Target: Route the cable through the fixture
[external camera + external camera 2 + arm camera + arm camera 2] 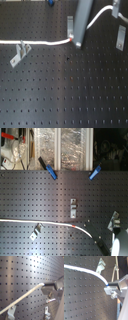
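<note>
In both wrist views we see our end effector [108, 286] closed on the cable [86, 270], the white cord running straight out from between its fingers. From there, in the first exterior view, the cable [47, 43] lies across the perforated tabletop [65, 90], passing a bracket [20, 54] near the first exterior view's left and another bracket [70, 26] just beside the arm.

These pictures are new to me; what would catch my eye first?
The white cable stands out most, a bright line across the dark perforated board from the first exterior view's left edge to the gripper, which is shut on it. Small metal brackets stand on the board, one right beside the cable. At the board's far edge in the second exterior view sit two blue clamps.
</note>
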{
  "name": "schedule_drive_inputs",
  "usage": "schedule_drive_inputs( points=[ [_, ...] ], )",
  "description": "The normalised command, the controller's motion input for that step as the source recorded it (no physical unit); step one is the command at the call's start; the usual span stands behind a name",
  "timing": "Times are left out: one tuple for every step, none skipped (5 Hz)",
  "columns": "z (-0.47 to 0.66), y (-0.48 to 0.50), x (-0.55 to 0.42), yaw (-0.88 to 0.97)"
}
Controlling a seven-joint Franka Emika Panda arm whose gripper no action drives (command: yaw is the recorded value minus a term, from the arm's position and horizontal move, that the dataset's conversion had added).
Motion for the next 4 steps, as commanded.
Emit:
schedule_drive_inputs(
  points=[
    [0.0, -0.009, 0.008, 0.0],
    [0.09, -0.388, 0.279, -0.27],
    [0.18, -0.581, 0.427, -0.37],
    [0.22, -0.653, 0.382, -0.37]
  ],
)
